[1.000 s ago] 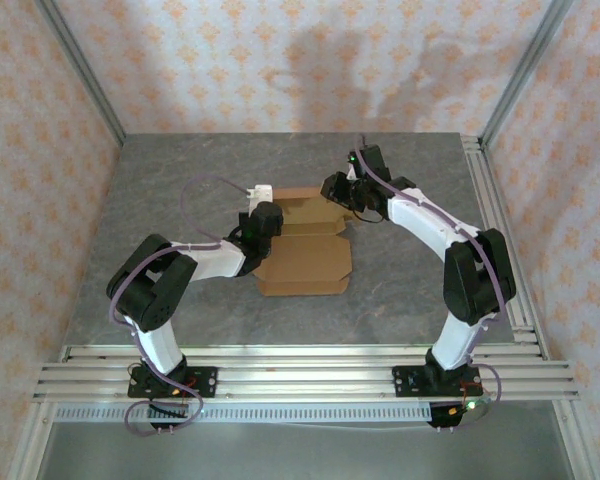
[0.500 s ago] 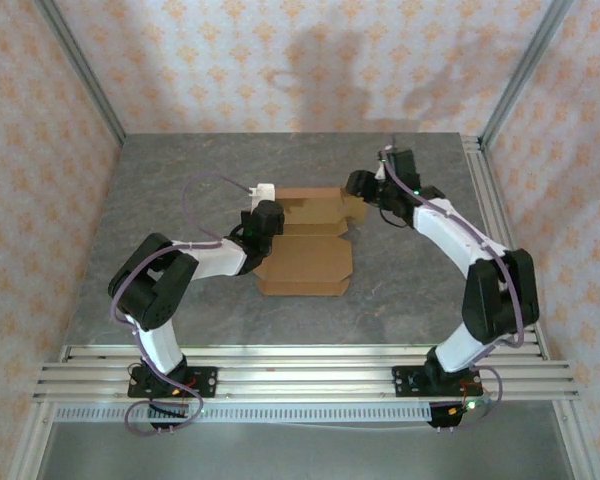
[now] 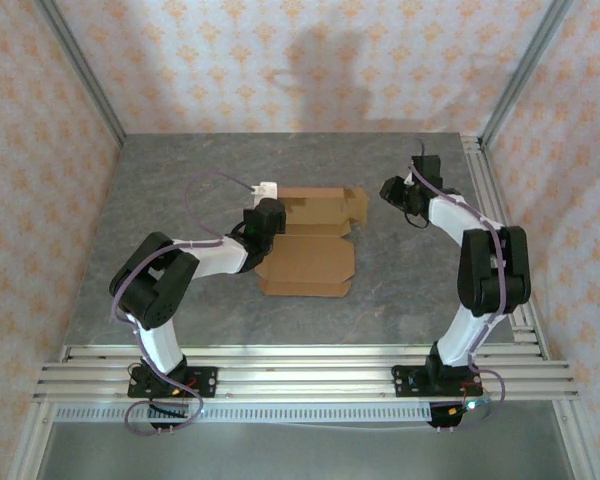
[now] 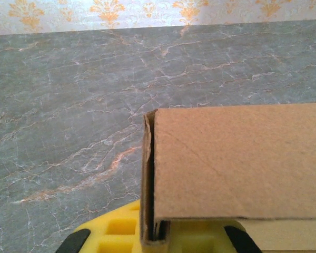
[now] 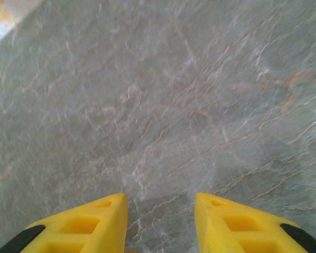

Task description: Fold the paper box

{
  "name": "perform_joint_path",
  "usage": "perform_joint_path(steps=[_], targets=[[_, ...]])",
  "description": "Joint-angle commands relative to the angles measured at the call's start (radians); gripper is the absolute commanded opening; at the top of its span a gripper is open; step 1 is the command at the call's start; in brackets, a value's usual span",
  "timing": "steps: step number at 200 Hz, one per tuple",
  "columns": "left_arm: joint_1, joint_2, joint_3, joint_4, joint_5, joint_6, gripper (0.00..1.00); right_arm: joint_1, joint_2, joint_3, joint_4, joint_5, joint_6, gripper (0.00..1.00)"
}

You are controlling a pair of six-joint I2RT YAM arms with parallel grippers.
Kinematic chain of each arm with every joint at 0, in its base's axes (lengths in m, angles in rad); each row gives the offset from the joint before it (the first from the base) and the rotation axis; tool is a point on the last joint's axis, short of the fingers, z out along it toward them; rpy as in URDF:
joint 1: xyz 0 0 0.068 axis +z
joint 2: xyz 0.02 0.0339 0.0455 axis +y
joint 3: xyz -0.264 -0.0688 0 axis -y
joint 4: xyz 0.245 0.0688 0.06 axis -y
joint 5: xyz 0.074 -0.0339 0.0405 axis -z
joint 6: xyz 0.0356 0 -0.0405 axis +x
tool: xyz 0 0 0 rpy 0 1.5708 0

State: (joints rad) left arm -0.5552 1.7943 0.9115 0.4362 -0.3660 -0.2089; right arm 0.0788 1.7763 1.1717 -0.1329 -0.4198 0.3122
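Note:
The paper box [image 3: 310, 250] is a plain brown cardboard piece lying mid-table, its front panel flat and its back part raised with a small flap [image 3: 356, 206] up at the right rear corner. My left gripper [image 3: 264, 222] is at the box's left side, shut on a doubled side wall. In the left wrist view that folded cardboard edge [image 4: 149, 174] stands pinched between the yellow fingers [image 4: 116, 229], and the box [image 4: 237, 158] spreads out to the right. My right gripper [image 3: 392, 190] hangs right of the box, apart from it, open over bare table [image 5: 163, 105].
The grey marble table [image 3: 180, 180] is ringed by patterned walls. Aluminium rails [image 3: 495, 215] run along its right edge and another set crosses the near edge by the arm bases. Bare table lies between the box and the right gripper.
My right gripper has drawn away to the right from beside the box's right rear corner, its arm folding back. The left gripper kept its hold and place.

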Motion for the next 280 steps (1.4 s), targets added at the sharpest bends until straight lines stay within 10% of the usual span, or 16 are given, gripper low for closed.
perform_joint_path(steps=[1,96,280], targets=[[0.004,0.048,-0.014,-0.158,0.051,-0.014,0.00,0.004,0.008,0.018,0.066,-0.099,-0.048,0.39],[0.022,0.054,0.004,-0.193,0.080,-0.048,0.00,0.030,0.049,-0.038,0.161,-0.347,-0.207,0.39],[0.034,0.083,0.035,-0.232,0.136,-0.060,0.00,0.117,-0.032,-0.136,0.250,-0.390,-0.404,0.40]])
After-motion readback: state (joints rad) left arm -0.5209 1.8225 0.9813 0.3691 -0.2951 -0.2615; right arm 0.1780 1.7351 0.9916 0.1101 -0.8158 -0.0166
